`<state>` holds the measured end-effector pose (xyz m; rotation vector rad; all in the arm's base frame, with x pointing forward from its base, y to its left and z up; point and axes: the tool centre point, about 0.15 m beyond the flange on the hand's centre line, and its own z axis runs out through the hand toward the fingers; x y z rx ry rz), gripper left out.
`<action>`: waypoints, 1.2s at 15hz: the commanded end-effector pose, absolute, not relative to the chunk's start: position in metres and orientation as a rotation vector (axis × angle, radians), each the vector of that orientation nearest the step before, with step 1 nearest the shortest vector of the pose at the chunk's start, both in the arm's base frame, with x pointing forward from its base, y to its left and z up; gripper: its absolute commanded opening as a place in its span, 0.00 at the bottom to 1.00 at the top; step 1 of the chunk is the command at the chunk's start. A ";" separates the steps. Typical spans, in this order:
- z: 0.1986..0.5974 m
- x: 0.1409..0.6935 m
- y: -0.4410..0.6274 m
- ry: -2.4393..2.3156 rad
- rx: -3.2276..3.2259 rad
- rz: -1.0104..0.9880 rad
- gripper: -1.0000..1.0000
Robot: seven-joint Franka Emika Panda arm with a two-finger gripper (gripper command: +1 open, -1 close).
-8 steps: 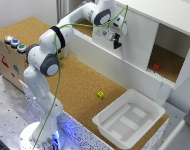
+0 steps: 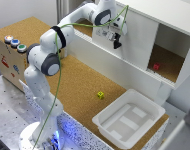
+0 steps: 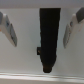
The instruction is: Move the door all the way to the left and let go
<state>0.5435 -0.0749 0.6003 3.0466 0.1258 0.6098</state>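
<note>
Reaching over the far edge of the cork worktop (image 2: 75, 85), the arm (image 2: 47, 60) brings its gripper (image 2: 116, 42) up against the front of the door (image 2: 132, 42), the white panel covering the middle of the white cabinet (image 2: 160, 15). Both sides stand open, and a small red object (image 2: 156, 66) sits on the brown floor inside. In the wrist view the two fingers (image 3: 9, 26) stand spread wide apart on either side of a dark vertical bar (image 3: 48, 35) on the white surface, not touching it; that bar is the door's handle. A small yellow cube (image 2: 100, 95) lies on the cork near the middle, just beside the white plastic tray (image 2: 145, 107) at the worktop's near corner on the exterior view's right. Three coloured buttons (image 2: 14, 43) sit on a wooden box at the opposite corner.
</note>
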 end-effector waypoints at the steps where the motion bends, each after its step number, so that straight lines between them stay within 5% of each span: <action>1: 0.600 0.552 -0.085 0.093 3.066 0.531 0.00; 18: 0.583 0.565 -0.053 0.093 3.069 0.420 0.00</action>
